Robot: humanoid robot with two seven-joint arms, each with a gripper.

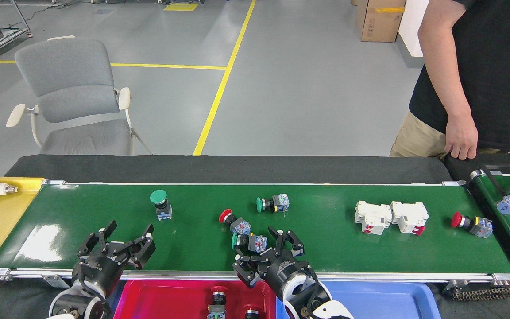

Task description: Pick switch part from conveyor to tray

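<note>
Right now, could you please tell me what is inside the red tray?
The red tray holds a red-capped switch and a second part cut off by the frame edge; the rest lies out of view.

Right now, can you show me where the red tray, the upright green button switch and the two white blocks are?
Red tray (pixel 171 301): head view, bare part of the red floor.
Upright green button switch (pixel 159 197): head view, green cap.
Two white blocks (pixel 391 217): head view, where they meet.

The long glossy green conveyor (pixel 104 230) with silver rails carries green-capped (pixel 160 204) and red-capped (pixel 234 221) push-button switch parts and two white plastic breaker blocks (pixel 391 217).
</note>
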